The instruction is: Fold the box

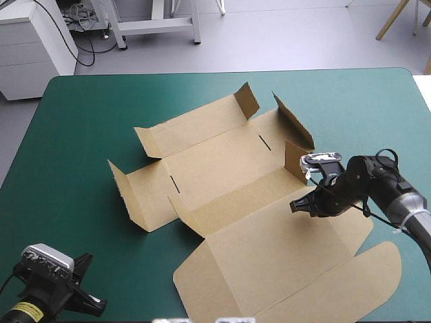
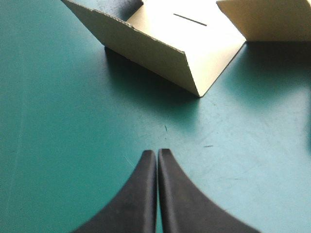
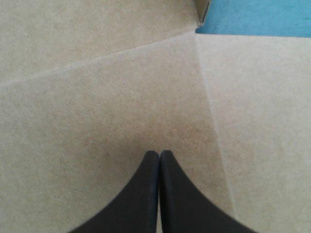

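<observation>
The box (image 1: 229, 171) lies mid-table on the teal-green cover (image 1: 81, 114), mostly a flat sheet. Progress judged early: the left end wall (image 1: 128, 195) and the far flaps (image 1: 246, 101) stand partly raised, nothing tucked. The long walls and the big near panel (image 1: 283, 262) lie flat. Left to do, by estimate: raise the walls and tuck the end flaps. The right gripper (image 1: 297, 206) is low over the sheet's right part, near a small upright flap (image 1: 294, 160). Its fingers are together with nothing between them; contact with the board cannot be told. The left gripper (image 1: 100, 308) sits at the near left corner over bare cover, well apart from the box. Its fingers are together, pointing toward the left end wall.
</observation>
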`<state>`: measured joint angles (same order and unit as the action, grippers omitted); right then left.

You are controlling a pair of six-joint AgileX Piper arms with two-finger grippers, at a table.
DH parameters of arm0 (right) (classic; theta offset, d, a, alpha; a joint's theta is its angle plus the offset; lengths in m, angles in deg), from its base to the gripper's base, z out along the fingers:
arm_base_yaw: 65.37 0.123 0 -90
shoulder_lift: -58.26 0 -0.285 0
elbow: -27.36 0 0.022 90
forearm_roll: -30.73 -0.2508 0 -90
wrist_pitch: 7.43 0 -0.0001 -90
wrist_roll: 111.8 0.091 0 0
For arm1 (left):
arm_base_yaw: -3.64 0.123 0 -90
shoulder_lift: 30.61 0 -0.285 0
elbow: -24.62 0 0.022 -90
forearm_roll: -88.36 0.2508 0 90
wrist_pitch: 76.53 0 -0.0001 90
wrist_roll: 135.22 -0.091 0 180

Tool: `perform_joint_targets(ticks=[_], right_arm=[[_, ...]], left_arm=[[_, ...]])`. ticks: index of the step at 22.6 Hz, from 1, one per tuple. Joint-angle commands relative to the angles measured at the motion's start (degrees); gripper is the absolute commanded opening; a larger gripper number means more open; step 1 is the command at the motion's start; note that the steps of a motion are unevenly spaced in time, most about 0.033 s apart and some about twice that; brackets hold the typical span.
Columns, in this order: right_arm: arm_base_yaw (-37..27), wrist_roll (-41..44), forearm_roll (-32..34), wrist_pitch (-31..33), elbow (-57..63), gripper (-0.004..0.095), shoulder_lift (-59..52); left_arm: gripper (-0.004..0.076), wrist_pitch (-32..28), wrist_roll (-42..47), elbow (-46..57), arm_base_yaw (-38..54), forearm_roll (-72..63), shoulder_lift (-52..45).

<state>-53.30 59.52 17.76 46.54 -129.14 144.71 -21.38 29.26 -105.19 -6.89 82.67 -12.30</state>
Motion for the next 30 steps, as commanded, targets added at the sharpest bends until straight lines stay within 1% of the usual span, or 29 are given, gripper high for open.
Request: perform_joint_targets(ticks=[1,6,7,8,12,17,30], right_arm=[[0.04,-0.25,2.37,3.22,-4.94,-0.0019,-1.79],[0.04,-0.25,5.84,11.43,-14.41,-0.0019,-1.79],[0.04,-0.25,7.28,14.41,-17.65,-0.0019,-1.79],[0.04,-0.08,8.13,15.01,-19.73,-0.0019,-1.9],[0.04,0.15,10.21,15.01,-25.81,-0.0019,-3.65],[0.04,1.67,15.79,15.01,-26.17,-0.0019,-6.45],[0.04,1.01,15.12,15.01,-26.17,-0.0019,-6.72]], left_arm=[[-0.001,-3.58,0.49,-1.45,0.03,-0.94,0.6],[-0.001,-3.58,0.49,-1.45,0.03,-0.94,0.6],[-0.001,-3.58,0.49,-1.45,0.03,-0.94,0.6],[-0.001,-3.58,0.49,-1.45,0.03,-0.94,0.6],[-0.001,-3.58,0.49,-1.45,0.03,-0.94,0.6],[-0.001,-3.58,0.49,-1.45,0.03,-0.94,0.6],[-0.001,-3.58,0.49,-1.45,0.03,-1.04,0.6]])
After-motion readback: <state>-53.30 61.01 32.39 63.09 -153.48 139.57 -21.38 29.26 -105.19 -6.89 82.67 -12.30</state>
